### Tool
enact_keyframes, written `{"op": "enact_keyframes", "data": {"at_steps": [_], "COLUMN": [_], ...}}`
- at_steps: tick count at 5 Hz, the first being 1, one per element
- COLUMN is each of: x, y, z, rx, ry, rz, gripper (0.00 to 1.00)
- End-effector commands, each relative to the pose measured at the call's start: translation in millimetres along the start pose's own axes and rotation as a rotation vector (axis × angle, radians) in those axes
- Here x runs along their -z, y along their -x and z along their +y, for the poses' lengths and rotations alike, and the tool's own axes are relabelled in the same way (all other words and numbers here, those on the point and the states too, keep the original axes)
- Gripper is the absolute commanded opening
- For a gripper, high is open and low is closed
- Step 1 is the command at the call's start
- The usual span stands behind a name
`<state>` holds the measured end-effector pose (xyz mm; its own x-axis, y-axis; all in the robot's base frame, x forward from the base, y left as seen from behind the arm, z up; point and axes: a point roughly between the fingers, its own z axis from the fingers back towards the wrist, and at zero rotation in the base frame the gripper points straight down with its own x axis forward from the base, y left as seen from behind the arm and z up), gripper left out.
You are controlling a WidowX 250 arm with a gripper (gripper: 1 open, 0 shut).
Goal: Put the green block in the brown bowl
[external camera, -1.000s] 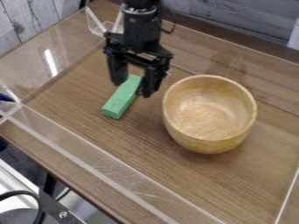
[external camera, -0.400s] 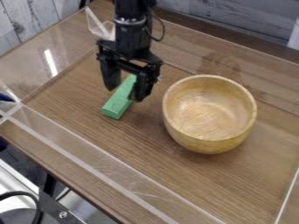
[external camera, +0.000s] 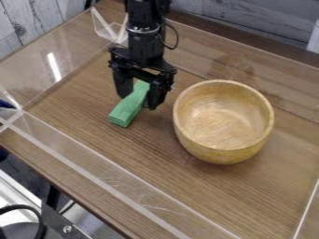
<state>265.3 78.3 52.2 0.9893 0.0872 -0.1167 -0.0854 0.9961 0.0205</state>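
Note:
The green block (external camera: 126, 111) lies flat on the wooden table, a short bright green bar pointing away from the camera. My gripper (external camera: 140, 93) hangs straight down over the block's far end, open, with one black finger on each side of it. The fingertips reach down to about the block's height; I cannot tell whether they touch it. The brown bowl (external camera: 225, 119) stands upright and empty just to the right of the gripper, round and light wood with a thick rim.
Low clear plastic walls (external camera: 75, 154) fence the wooden table (external camera: 100, 159) on the front and left. A grey plank wall runs along the back. At the lower left, past the front wall, a black cable is visible.
The gripper has shifted a little to the left and sunk lower around the block's far end. The block and the bowl have stayed where they were.

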Motion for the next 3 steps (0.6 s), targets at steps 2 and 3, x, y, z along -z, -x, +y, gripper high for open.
{"op": "enact_keyframes", "data": {"at_steps": [2,3], "x": [-12.0,-11.5], "y": [-16.1,-18.1], "z": [11.5,12.7], "rx": [-0.018,-0.022], "ry": [-0.014,-0.013], "rz": [-0.083,-0.094], "gripper": [1.0,1.0]}}
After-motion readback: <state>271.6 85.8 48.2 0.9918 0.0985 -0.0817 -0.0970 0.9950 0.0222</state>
